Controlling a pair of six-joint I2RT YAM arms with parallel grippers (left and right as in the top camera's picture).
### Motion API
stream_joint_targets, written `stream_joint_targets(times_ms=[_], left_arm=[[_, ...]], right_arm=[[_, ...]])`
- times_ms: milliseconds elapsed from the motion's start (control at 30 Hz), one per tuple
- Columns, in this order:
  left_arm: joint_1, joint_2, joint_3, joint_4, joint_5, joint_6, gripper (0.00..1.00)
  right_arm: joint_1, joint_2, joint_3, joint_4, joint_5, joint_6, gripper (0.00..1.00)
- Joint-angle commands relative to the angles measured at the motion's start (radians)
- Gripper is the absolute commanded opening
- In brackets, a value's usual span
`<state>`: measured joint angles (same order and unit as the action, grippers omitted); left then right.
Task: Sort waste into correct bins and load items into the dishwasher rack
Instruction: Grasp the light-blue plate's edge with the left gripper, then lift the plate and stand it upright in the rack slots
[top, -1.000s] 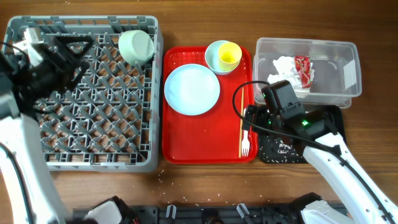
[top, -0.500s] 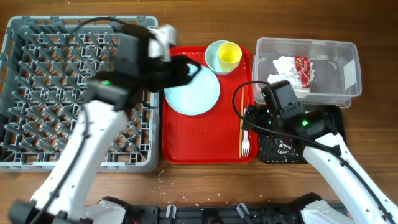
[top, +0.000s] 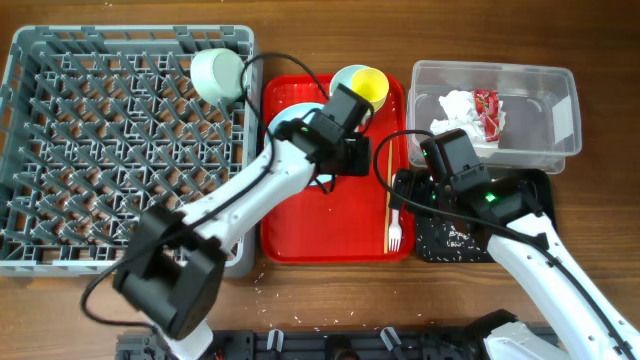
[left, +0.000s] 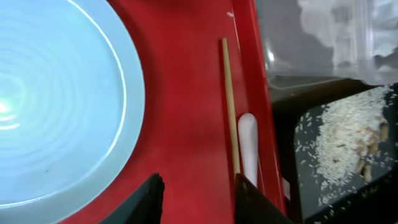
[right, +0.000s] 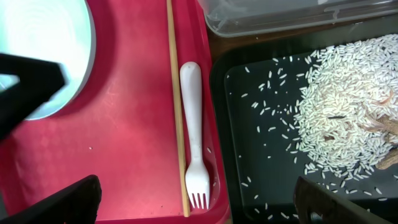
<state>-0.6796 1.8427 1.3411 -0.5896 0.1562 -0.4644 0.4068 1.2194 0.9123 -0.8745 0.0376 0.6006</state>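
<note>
Left gripper: low over the red tray, in the strip between the right edge of the pale mint-blue plate and the chopsticks. Fingers parted only narrowly, bare red tray between them, gripping nothing. Arm stretched in from the near left, lying across part of the plate in the overhead view.

Right gripper: spread wide and empty, above the right rim of the red tray, with the white plastic fork and the left part of the shallow black tray below it.

On the red tray: plate in the far middle part. Chopsticks just left of the fork, both running near to far along the right rim, fork tines toward the near side. One stick or two, impossible to tell. At the far right corner, small bowl with the yellow cup inside it.

Right of the red tray: clear tub on the far side, holding crumpled white tissue and the red snack wrapper. Black tray just on the near side of it, with a heap of white rice and a few beige scraps toward its right.

Left of the red tray: grey dishwasher rack, second small bowl tilted among the pegs at its far right corner.
</note>
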Motion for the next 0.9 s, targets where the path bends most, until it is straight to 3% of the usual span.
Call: stream_joint_targets(times_ms=[0,133,400,633,700,767,867], left_arm=[[-0.003,0.069,0.002,0.044,-0.034,0.011,0.35],[-0.003,0.11,0.002,0.069,-0.146,0.008,0.34],[-0.004,0.161,0.002,0.108,-0.222,0.008,0.38],[-0.023,0.227,0.0,0.109,-0.229,0.008,0.34],[-0.027,0.249,0.0,0.109,-0.229,0.008,0.28],[-0.025,0.251,0.0,0.108,-0.229,0.008,0.04],[-0.024,0.248,0.0,0.1,-0.228,0.008,0.04]], right_arm=[[-0.004,0.002,0.011,0.003,0.013,0.004,1.0],[-0.004,0.002,0.011,0.003,0.013,0.004,1.0],[-0.004,0.002,0.011,0.003,0.013,0.004,1.0],[-0.004,0.002,0.011,0.003,0.013,0.004,1.0],[-0.005,0.002,0.011,0.003,0.013,0.004,1.0],[-0.004,0.002,0.011,0.003,0.013,0.004,1.0],[-0.005,0.002,0.011,0.003,0.013,0.004,1.0]])
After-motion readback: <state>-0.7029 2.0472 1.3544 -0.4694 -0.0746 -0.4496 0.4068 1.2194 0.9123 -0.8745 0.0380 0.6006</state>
